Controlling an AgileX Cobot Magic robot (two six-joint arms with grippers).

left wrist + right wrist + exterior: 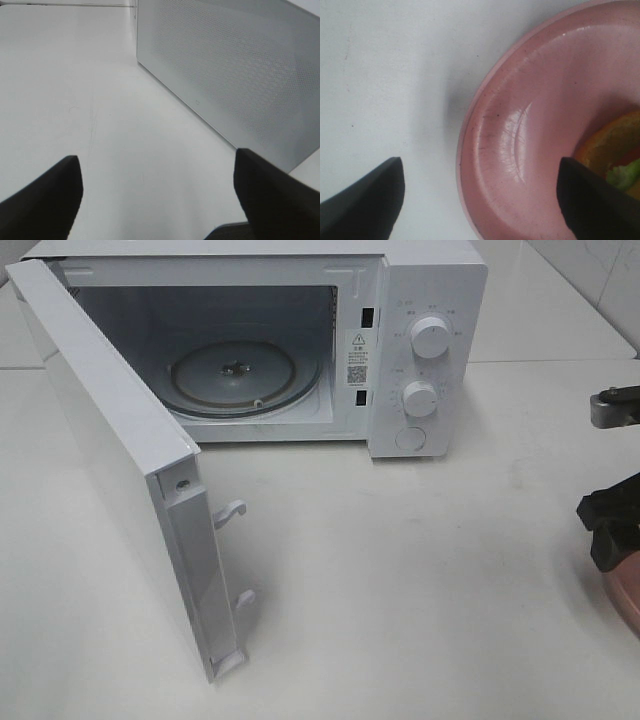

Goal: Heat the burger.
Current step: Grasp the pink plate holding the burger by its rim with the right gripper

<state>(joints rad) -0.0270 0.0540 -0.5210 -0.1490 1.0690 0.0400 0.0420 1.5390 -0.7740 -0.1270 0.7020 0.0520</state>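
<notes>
The burger shows only as a golden-brown edge with green lettuce, lying on the pink plate in the right wrist view. In the high view only the plate's rim shows, at the right edge of the table; the burger is out of view there. My right gripper hovers over that rim. It is open, with one finger over the table and the other over the plate. My left gripper is open and empty over the bare table, and it is out of the high view.
The white microwave stands at the back with its glass turntable bare. Its door is swung wide open toward the front left. A white perforated microwave panel lies just ahead of my left gripper.
</notes>
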